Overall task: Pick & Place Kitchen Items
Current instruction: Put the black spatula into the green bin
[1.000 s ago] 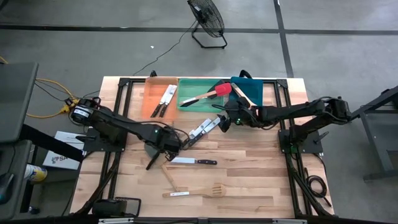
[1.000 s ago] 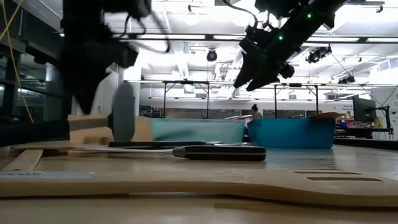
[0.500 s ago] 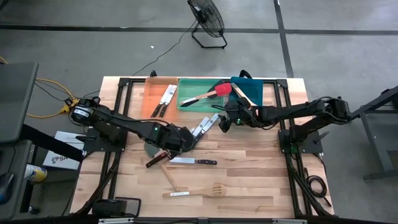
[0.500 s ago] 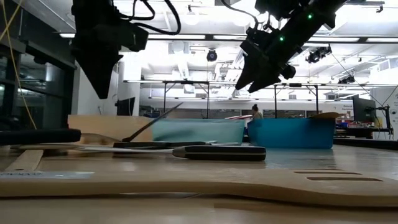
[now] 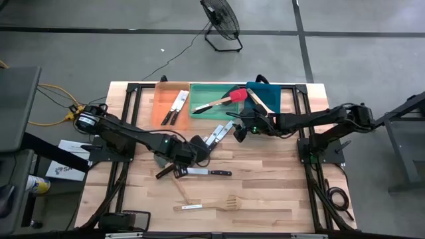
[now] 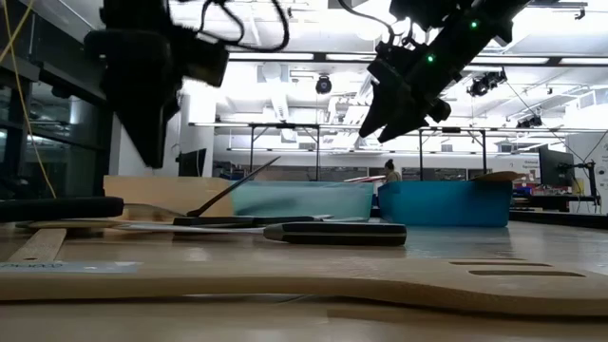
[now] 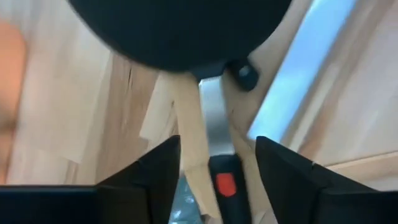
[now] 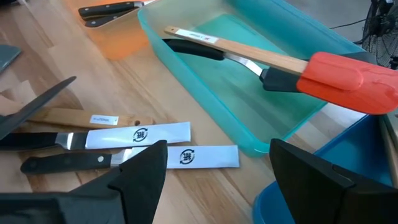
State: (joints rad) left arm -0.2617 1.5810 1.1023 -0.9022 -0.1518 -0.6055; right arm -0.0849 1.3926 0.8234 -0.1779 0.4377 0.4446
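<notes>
Lying beneath left end effector (image 5: 180, 158): spatula (image 5: 166, 170)

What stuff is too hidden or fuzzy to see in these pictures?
- Left wrist view: a blurred dark round shape fills the top; what it is cannot be told.
- High view: the left gripper covers the utensils beneath it.
- High view: the blue tray is partly hidden by the right arm.
- Low view: the orange tray hides its knives.

Red spatula (image 8: 345, 81), green tray (image 5: 202, 109)
</notes>
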